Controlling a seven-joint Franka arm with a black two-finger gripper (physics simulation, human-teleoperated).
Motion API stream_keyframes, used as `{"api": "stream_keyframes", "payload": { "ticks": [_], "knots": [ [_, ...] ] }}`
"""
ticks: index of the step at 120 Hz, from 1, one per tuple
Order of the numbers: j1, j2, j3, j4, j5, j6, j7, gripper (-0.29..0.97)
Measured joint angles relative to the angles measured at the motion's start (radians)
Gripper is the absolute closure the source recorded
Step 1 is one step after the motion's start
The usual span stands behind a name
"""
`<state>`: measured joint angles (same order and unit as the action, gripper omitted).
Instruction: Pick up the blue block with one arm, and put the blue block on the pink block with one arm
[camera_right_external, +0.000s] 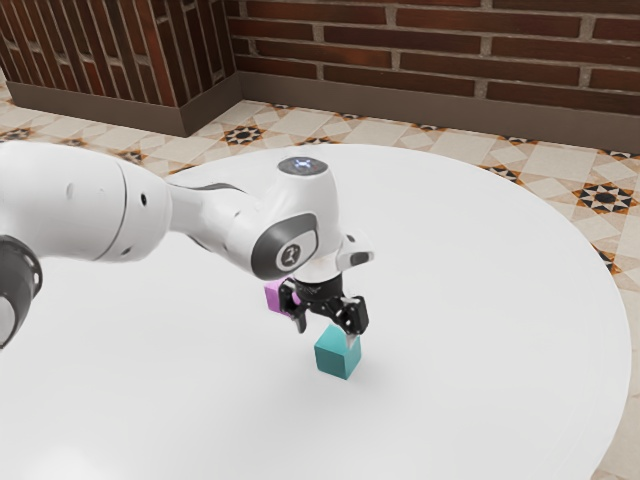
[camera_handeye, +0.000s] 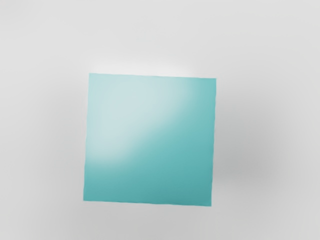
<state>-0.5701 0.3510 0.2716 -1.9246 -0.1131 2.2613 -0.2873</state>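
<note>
While the black two-finger gripper (camera_right_external: 327, 328) hangs just above the teal-blue cube (camera_right_external: 335, 360) on the round white table (camera_right_external: 480, 300), its fingers are spread apart with nothing clamped. Small pink cube (camera_right_external: 272, 296) is just behind the gripper, partly hidden. Wrist view: teal-blue cube (camera_handeye: 150, 140) straight under the gripper, flat on the table (camera_handeye: 40, 40).

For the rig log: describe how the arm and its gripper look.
The arm is glossy white, built of rounded links. A dark grey oval cap with a small pale emblem marks one joint, and a blue-lit disc tops another. The gripper is black, with two short fingers.
</note>
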Motion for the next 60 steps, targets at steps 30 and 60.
{"api": "stream_keyframes", "payload": {
  "ticks": [30,60],
  "knots": [
    [0.009,0.118,0.0,0.063,-0.009,0.02,-0.015,0.0],
    [0.039,0.207,-0.018,0.124,-0.008,0.026,-0.024,0.02]
  ]
}}
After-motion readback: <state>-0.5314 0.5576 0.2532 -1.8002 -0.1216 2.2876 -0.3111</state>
